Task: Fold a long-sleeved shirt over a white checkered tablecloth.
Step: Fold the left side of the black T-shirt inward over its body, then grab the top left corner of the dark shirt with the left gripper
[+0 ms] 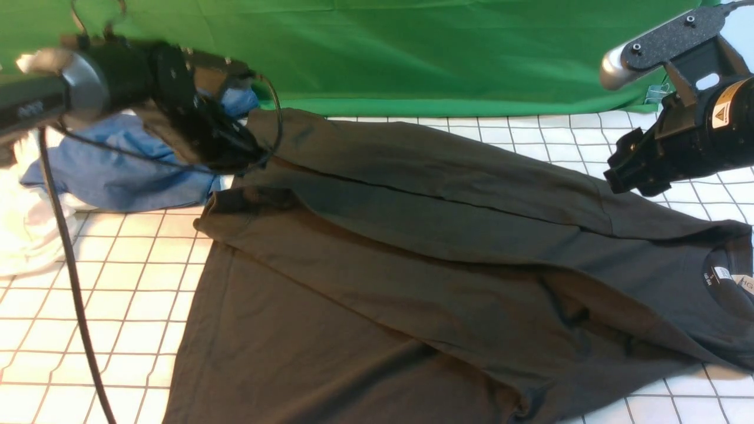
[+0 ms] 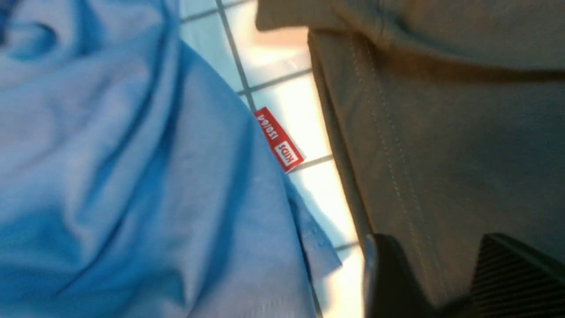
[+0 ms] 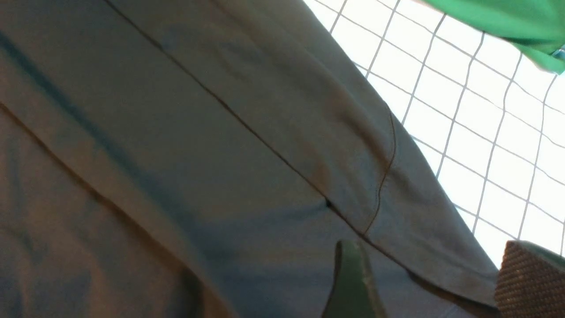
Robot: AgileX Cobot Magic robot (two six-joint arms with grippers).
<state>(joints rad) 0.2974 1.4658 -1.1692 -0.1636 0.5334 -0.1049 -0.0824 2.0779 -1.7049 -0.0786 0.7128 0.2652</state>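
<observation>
On one white checkered tablecloth (image 1: pixel 118 265) lie one long-sleeved shirt (image 1: pixel 383 265), one blue garment (image 1: pixel 129 171) and one white garment (image 1: pixel 23 224), with the left gripper (image 2: pixel 432 240) and right gripper (image 3: pixel 428 245) both spread.

The front view looks forward and down over the long-sleeved shirt (image 1: pixel 412 247); both wrist views look down from close by, each sharing a shirt edge with it.
</observation>
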